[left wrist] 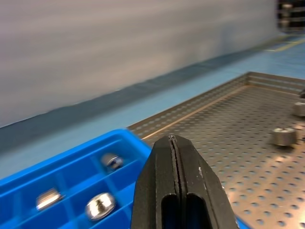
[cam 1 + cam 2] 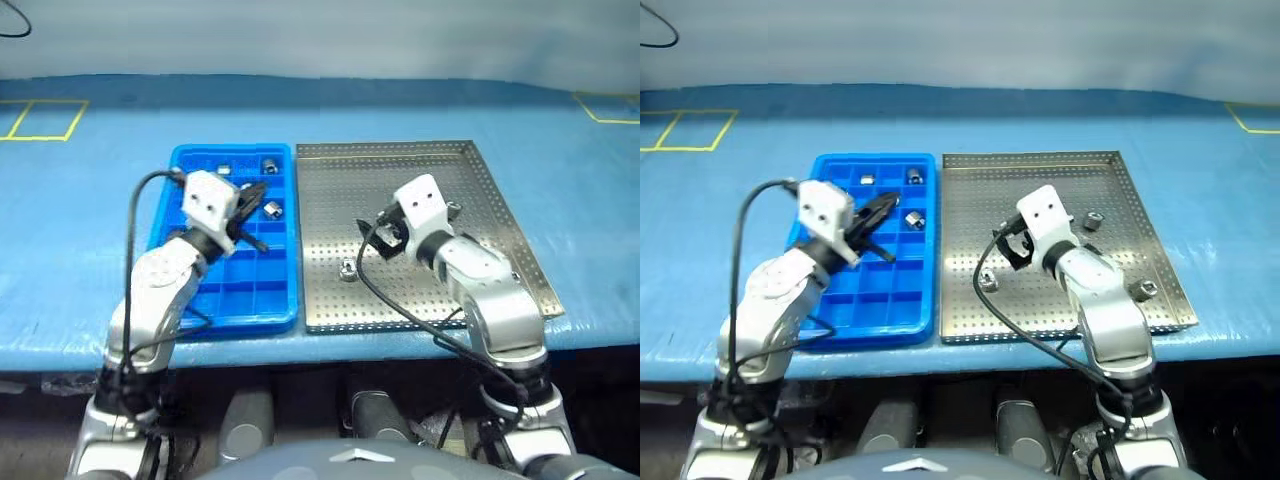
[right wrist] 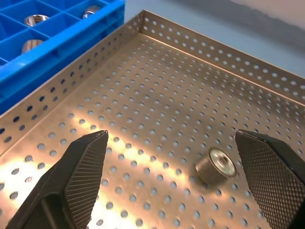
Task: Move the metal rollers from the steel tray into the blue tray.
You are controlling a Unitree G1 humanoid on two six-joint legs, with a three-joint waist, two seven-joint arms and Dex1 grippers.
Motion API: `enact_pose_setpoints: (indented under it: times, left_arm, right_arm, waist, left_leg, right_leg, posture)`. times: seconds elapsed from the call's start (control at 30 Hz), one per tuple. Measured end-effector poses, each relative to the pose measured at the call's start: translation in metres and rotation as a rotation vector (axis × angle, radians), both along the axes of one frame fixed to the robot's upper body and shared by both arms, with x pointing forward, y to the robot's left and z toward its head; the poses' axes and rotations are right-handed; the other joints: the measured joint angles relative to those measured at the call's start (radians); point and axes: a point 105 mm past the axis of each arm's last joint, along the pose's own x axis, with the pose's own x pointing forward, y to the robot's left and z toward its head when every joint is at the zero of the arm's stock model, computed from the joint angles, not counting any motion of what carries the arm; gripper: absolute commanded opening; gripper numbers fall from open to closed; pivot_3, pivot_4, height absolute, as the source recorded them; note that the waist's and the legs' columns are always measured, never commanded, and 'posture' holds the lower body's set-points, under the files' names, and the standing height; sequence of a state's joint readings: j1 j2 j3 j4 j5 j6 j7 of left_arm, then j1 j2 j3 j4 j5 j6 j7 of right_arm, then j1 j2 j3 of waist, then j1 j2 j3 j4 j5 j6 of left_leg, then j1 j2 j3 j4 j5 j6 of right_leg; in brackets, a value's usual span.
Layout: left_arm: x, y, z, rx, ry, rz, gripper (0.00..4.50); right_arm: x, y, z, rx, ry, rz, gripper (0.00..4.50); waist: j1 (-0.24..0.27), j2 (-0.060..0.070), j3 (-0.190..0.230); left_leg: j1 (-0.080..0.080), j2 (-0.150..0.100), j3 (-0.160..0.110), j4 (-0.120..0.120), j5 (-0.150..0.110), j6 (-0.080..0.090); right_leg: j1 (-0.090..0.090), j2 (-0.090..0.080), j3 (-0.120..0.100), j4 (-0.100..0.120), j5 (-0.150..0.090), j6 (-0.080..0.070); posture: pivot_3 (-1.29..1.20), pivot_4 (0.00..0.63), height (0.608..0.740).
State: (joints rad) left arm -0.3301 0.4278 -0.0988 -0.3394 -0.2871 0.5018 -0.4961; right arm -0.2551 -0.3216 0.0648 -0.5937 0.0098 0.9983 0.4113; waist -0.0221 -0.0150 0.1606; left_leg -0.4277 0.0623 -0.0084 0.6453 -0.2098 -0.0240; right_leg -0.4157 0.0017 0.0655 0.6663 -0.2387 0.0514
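Note:
The blue tray (image 2: 283, 312) lies on the left and the steel tray (image 2: 400, 149) right beside it. Four metal rollers (image 2: 915, 219) sit in compartments at the blue tray's far end. Four more rollers lie on the steel tray's perforated floor: one near its left front (image 2: 987, 283), one at the far right (image 2: 1092, 221), one at the front right (image 2: 1147, 290), one near the middle. My left gripper (image 2: 890, 203) hovers over the blue tray, shut and empty, pointing towards the steel tray. Above the steel tray's middle my right gripper (image 3: 170, 134) stands open, with the middle roller (image 3: 216, 165) lying on the floor between its fingers, close to one finger (image 3: 271, 167).
Both trays rest on a blue table (image 2: 100, 250) whose front edge runs just below them. Yellow tape marks (image 2: 45, 120) lie at the far left and far right corners. A black cable loops from each wrist.

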Motion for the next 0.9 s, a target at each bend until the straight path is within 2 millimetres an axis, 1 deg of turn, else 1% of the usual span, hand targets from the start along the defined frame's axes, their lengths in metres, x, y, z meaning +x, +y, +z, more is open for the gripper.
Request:
enact_pose_setpoints:
  times: [0.07, 0.2, 0.3, 0.37, 0.43, 0.47, 0.5, 0.53, 0.6, 0.63, 0.67, 0.9]
  left_arm:
    - [0.003, -0.015, -0.008, 0.092, 0.065, -0.133, 0.00]
    - [0.008, -0.036, -0.023, 0.303, 0.150, -0.352, 0.00]
    - [0.013, -0.043, -0.038, 0.428, 0.216, -0.453, 0.00]
    - [0.020, -0.047, -0.047, 0.485, 0.266, -0.493, 0.00]
    - [0.024, -0.050, -0.052, 0.507, 0.299, -0.523, 0.00]
    - [0.026, -0.053, -0.055, 0.519, 0.313, -0.535, 0.36]
    - [0.027, -0.055, -0.057, 0.540, 0.325, -0.551, 0.56]
    - [0.027, -0.058, -0.059, 0.552, 0.331, -0.572, 0.87]
    - [0.027, -0.063, -0.061, 0.583, 0.336, -0.613, 1.52]
    - [0.026, -0.064, -0.062, 0.601, 0.338, -0.633, 1.93]
    - [0.026, -0.066, -0.064, 0.618, 0.343, -0.652, 2.21]
    - [0.021, -0.065, -0.074, 0.695, 0.375, -0.728, 4.47]
  right_arm:
    - [-0.011, -0.005, -0.005, -0.020, 0.024, -0.002, 4.47]
    - [-0.025, -0.007, -0.014, -0.013, 0.078, -0.008, 4.47]
    - [-0.029, -0.009, -0.017, -0.002, 0.095, -0.023, 4.47]
    - [-0.032, -0.011, -0.021, 0.004, 0.109, -0.043, 4.47]
    - [-0.034, -0.011, -0.024, 0.010, 0.119, -0.055, 4.47]
    - [-0.034, -0.011, -0.024, 0.014, 0.118, -0.064, 4.50]
    - [-0.035, -0.011, -0.025, 0.018, 0.119, -0.070, 4.50]
    - [-0.036, -0.012, -0.027, 0.021, 0.123, -0.080, 4.50]
    - [-0.038, -0.012, -0.031, 0.026, 0.135, -0.092, 4.50]
    - [-0.039, -0.012, -0.031, 0.029, 0.134, -0.101, 4.50]
    - [-0.038, -0.012, -0.031, 0.033, 0.132, -0.107, 4.50]
    - [-0.043, -0.012, -0.030, 0.038, 0.122, -0.127, 4.50]
  waist:
    - [-0.007, 0.000, 0.000]
    - [-0.019, 0.000, 0.000]
    - [-0.022, 0.000, 0.000]
    - [-0.023, 0.000, 0.000]
    - [-0.025, 0.000, 0.000]
    - [-0.027, 0.000, 0.000]
    - [-0.030, 0.000, 0.000]
    - [-0.031, 0.000, 0.000]
    - [-0.038, 0.000, 0.000]
    - [-0.044, 0.000, 0.000]
    - [-0.048, 0.000, 0.000]
    - [-0.071, 0.000, 0.000]
  left_leg:
    - [0.000, 0.000, -0.001, 0.001, 0.000, 0.000]
    - [0.000, -0.001, 0.000, 0.002, 0.000, 0.000]
    - [-0.001, -0.001, 0.001, 0.003, 0.000, 0.000]
    - [-0.001, -0.001, 0.001, 0.004, 0.000, 0.000]
    - [-0.002, -0.001, 0.001, 0.004, 0.000, 0.000]
    - [-0.002, -0.001, 0.001, 0.004, 0.000, 0.001]
    - [-0.002, -0.001, 0.001, 0.004, 0.000, 0.001]
    - [-0.003, -0.001, 0.001, 0.003, -0.001, 0.001]
    - [-0.003, -0.001, 0.001, 0.003, -0.001, 0.002]
    - [-0.003, -0.001, 0.001, 0.003, -0.001, 0.002]
    - [-0.003, -0.001, 0.001, 0.003, -0.001, 0.002]
    - [-0.003, -0.001, 0.001, 0.003, -0.001, 0.002]
  right_leg:
    - [0.000, 0.000, -0.001, 0.001, -0.002, 0.002]
    - [0.000, 0.000, 0.001, 0.001, -0.002, 0.002]
    - [0.000, 0.000, 0.003, 0.001, -0.003, 0.001]
    - [0.000, 0.000, 0.003, 0.001, -0.003, 0.001]
    - [-0.001, 0.000, 0.003, 0.001, -0.003, 0.001]
    - [-0.001, 0.000, 0.003, 0.001, -0.003, 0.001]
    - [-0.001, 0.000, 0.003, 0.001, -0.003, 0.002]
    - [-0.001, 0.000, 0.003, 0.001, -0.003, 0.002]
    - [-0.001, 0.000, 0.003, 0.001, -0.002, 0.002]
    - [-0.001, 0.000, 0.003, 0.001, -0.002, 0.003]
    - [-0.001, 0.000, 0.003, 0.001, -0.002, 0.003]
    - [-0.001, 0.000, 0.004, 0.001, -0.002, 0.003]
  posture:
    - [-0.02, 0.150, 0.740]
    - [-0.04, 0.150, 0.740]
    - [-0.06, 0.150, 0.740]
    - [-0.08, 0.150, 0.740]
    - [-0.10, 0.150, 0.740]
    - [-0.10, 0.150, 0.740]
    - [-0.11, 0.150, 0.740]
    - [-0.12, 0.150, 0.740]
    - [-0.13, 0.150, 0.740]
    - [-0.14, 0.150, 0.740]
    - [-0.15, 0.150, 0.740]
    - [-0.17, 0.150, 0.740]
